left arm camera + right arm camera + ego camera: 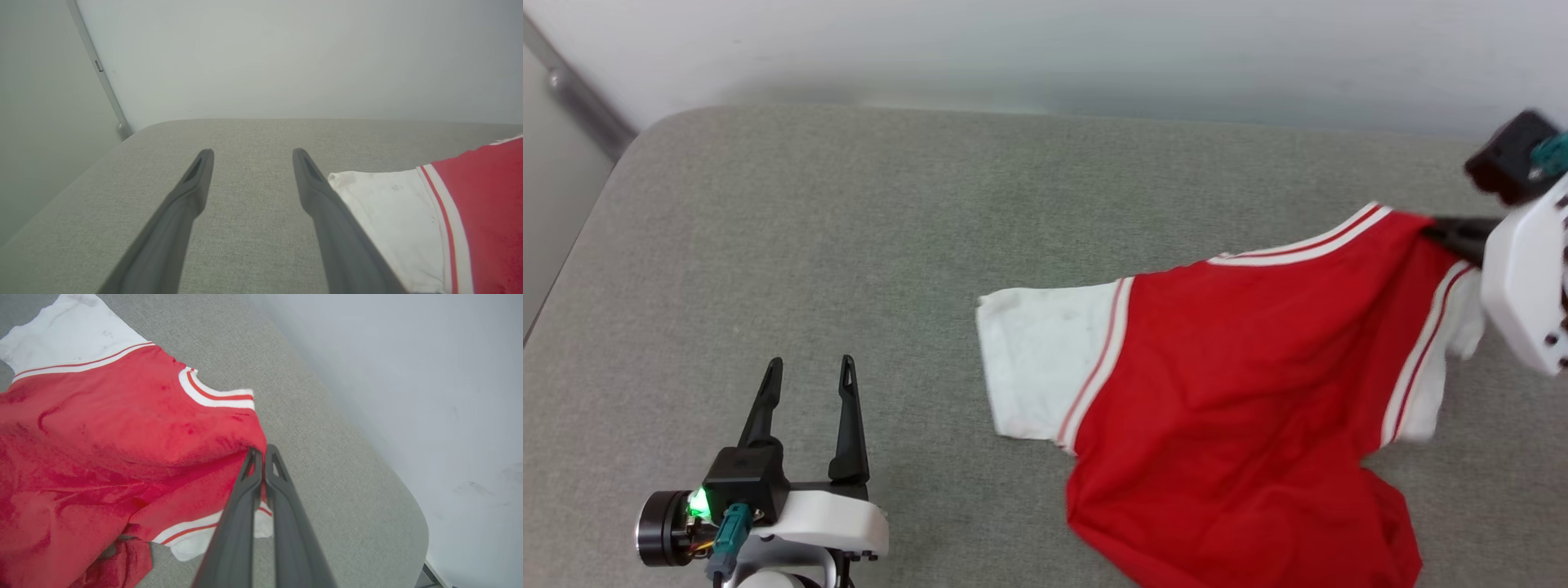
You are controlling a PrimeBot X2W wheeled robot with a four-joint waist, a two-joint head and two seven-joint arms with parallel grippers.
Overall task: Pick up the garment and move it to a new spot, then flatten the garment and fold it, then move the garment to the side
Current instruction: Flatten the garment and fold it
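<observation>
The garment point(1241, 367), a red T-shirt with white sleeves and striped trim, lies crumpled on the right half of the grey table point(849, 245). My right gripper point(1433, 231) is shut on the shirt's shoulder near the collar and holds that corner slightly raised. In the right wrist view the fingers point(261, 457) pinch the red cloth point(122, 428) beside the striped collar point(212, 394). My left gripper point(809, 367) stands open over bare table at the lower left, apart from the shirt. In the left wrist view a white sleeve point(392, 212) lies just right of that gripper point(251, 157).
A pale wall point(1045, 49) runs behind the table's far edge. The table's rounded left corner point(645, 139) borders a grey wall strip point(580, 98). In the right wrist view the table's right edge point(408, 506) curves well to the right of the shut fingers.
</observation>
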